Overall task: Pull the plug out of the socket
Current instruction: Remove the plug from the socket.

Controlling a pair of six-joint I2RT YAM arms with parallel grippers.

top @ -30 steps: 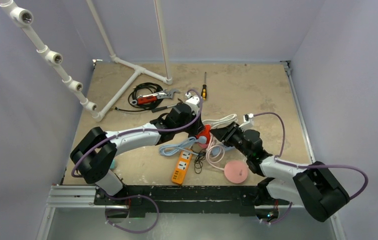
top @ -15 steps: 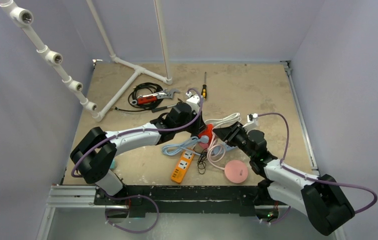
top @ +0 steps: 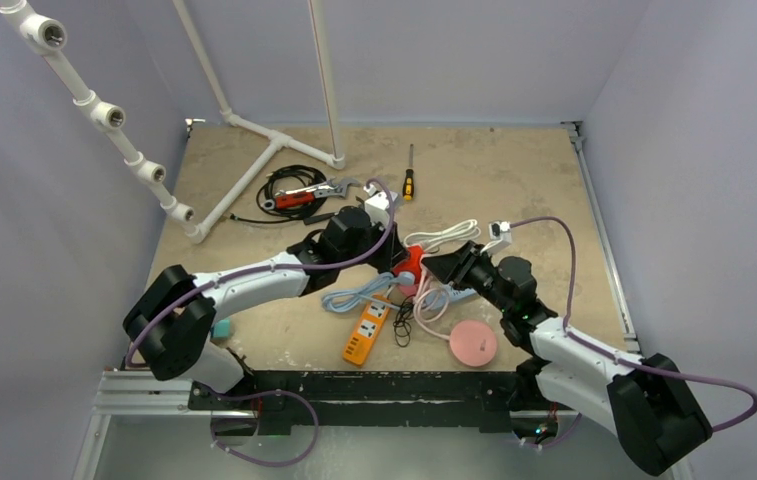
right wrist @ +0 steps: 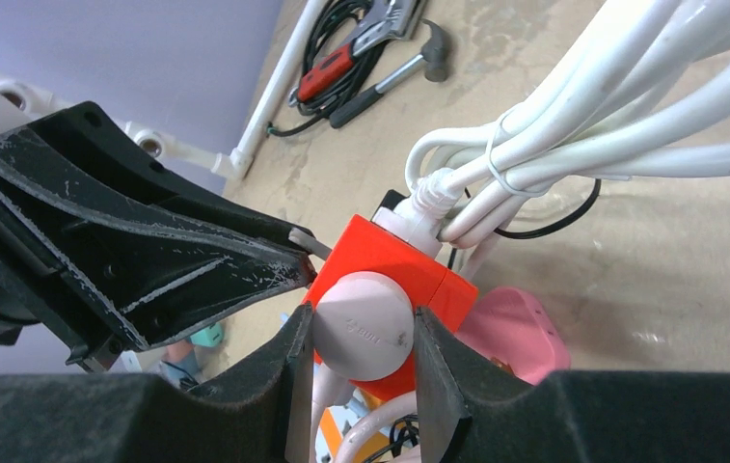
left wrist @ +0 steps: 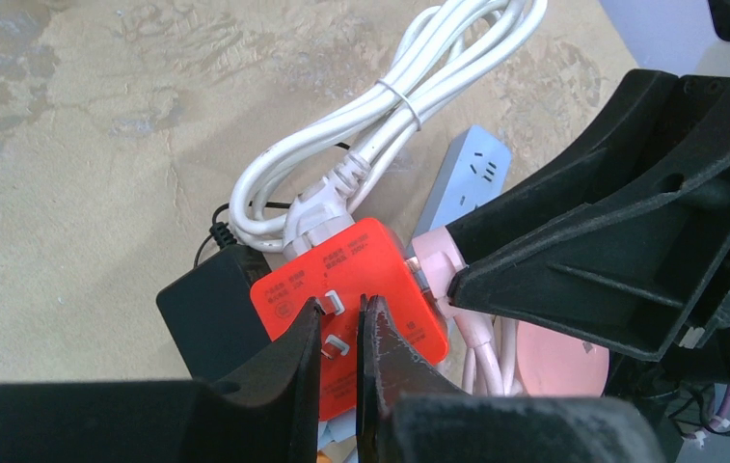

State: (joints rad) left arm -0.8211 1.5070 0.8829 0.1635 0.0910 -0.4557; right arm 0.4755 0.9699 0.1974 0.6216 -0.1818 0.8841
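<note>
A red cube socket (top: 411,266) sits raised among the cables at the table's middle. My left gripper (top: 395,262) is shut on the two metal prongs of the red socket (left wrist: 361,280), with its fingertips (left wrist: 309,323) pinching them. My right gripper (top: 433,268) is shut on a pale pink round plug (right wrist: 361,323) that is seated in the socket's side. The right gripper's fingers (right wrist: 293,362) press on both sides of the plug. In the left wrist view a short metal pin shows between the plug (left wrist: 433,260) and the cube.
A white cable bundle (left wrist: 380,125) and a black adapter (left wrist: 211,309) are also plugged into the cube. A grey power strip (left wrist: 472,169), an orange power strip (top: 365,333) and a pink disc (top: 473,343) lie nearby. A screwdriver (top: 409,180), a wrench (top: 299,197) and white pipes (top: 254,170) lie behind.
The left arm's elbow has swung left and lower. The right arm's elbow has swung right and its gripper has risen slightly. Both grips are unchanged.
</note>
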